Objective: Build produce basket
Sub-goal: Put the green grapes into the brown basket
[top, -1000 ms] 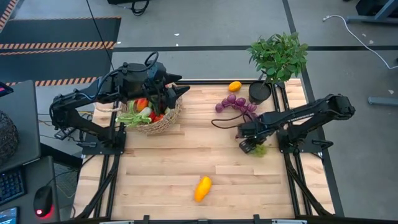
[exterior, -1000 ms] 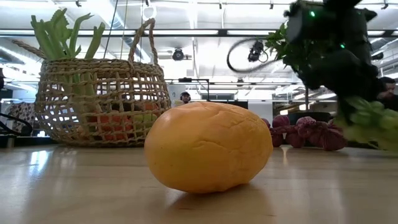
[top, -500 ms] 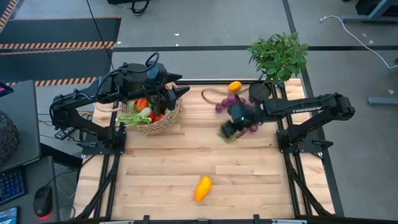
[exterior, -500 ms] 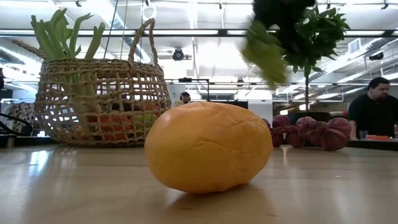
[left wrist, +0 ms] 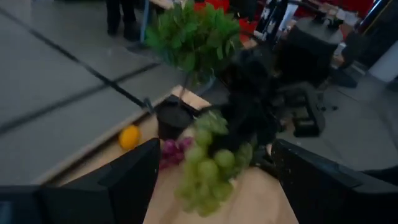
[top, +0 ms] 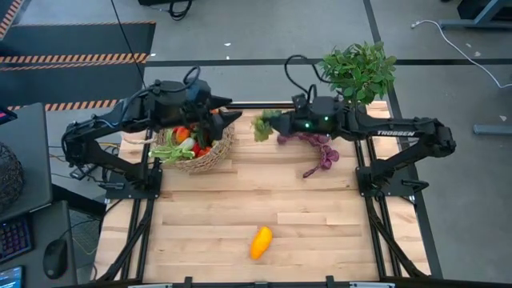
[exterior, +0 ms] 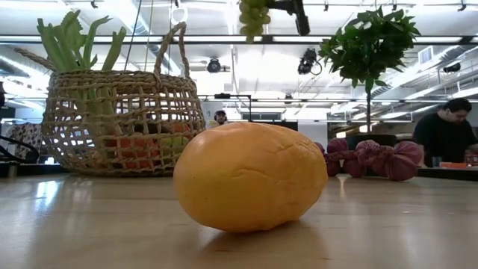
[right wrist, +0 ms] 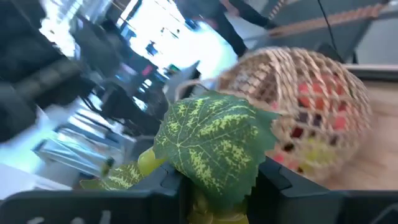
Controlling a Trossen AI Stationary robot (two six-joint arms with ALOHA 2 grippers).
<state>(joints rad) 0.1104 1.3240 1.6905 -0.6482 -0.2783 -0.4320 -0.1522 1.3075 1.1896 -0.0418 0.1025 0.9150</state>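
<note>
The tan wicker basket stands at the table's far left with leek, tomatoes and other produce inside it; the low view shows the basket from the side. My left gripper hovers open high above the basket's right rim. My right gripper reaches level toward the basket, shut on the green grapes, high above the table. Purple grapes lie on the table under the right arm. A yellow mango lies near the table's near edge. My right gripper pinches the green grapes at their leafy stem end between its two fingers, coming level from the table's right. The bunch is lifted clear, and its grapes hang below and ahead of the fingertips.
A potted leafy plant stands at the far right corner in a black pot. A small orange fruit lies beside that pot. Bare wood spans the table's middle, between the basket and the yellow mango. A person sits in the room beyond.
My right gripper has risen from the table's right side with the green grapes and swung toward the far left, toward the basket. The bunch, down by the table a second ago, now hangs high in the air beside the basket's right rim.
</note>
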